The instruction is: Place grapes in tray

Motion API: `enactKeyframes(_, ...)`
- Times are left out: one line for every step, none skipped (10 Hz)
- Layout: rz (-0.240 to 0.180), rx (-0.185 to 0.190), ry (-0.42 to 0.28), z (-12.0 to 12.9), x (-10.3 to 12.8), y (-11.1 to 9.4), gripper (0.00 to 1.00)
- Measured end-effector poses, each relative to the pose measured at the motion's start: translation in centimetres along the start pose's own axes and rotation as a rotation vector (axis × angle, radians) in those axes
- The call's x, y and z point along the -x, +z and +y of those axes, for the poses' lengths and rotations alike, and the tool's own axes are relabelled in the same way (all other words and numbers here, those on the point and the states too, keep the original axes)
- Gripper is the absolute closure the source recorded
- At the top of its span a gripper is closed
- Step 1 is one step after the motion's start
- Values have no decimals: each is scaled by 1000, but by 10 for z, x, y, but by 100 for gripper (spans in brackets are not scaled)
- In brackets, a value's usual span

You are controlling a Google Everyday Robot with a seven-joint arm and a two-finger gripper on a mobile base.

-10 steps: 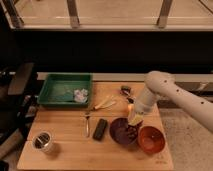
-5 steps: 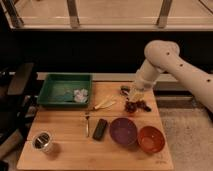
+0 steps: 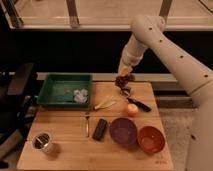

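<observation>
- One pincer (image 3: 125,73), at the end of the white arm (image 3: 165,45) that reaches in from the right, hangs above the far right part of the wooden desk (image 3: 70,150); it is clamped narrow on the grapes (image 3: 122,82).
- The grapes are a dark cluster hanging just below the pincer, lifted clear of the desk, over its far edge.
- The green tray (image 3: 48,88) sits at the far left corner of the desk, well apart from the grapes; a small white crumpled thing (image 3: 80,95) lies in its right near part.
- A black-handled utensil (image 3: 138,104) lies on the desk near and right of the grapes.
- An orange round fruit (image 3: 131,109) sits just beside the near side of that utensil.
- A pale yellowish item (image 3: 105,104) lies between the tray and the orange fruit.
- A dark purple bowl (image 3: 123,132) stands nearer, and a red-orange bowl (image 3: 151,140) stands just beside it on the right.
- A dark rectangular block (image 3: 100,129) lies left of the purple bowl, with a fork (image 3: 87,125) to its left.
- A metal cup (image 3: 42,142) stands at the near left corner.
- A dark chair (image 3: 19,85) stands off the desk's left side.
</observation>
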Motion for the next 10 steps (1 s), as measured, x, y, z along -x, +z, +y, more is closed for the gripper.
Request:
enactKeyframes(-35,-21,-6,-17,18,9,100)
enactKeyframes(-70,-38,-11,-29,34,17,100)
enactKeyframes(-129,-60,-14,-43,56,29,100)
enactKeyframes(-174,-70,-15,-50,72,36,100)
enactKeyframes(-236,-72,-23,-56,94,47,100)
enactKeyframes(-269,-66,-32,-57,108,55,100)
enactKeyframes(-269,-68,-30,-57,107,53,100)
enactKeyframes(-267,-69,-27,-58,104,53,100)
enactKeyframes(-268,-68,-29,-57,105,53,100)
enactKeyframes(-269,-66,-32,-57,108,54,100)
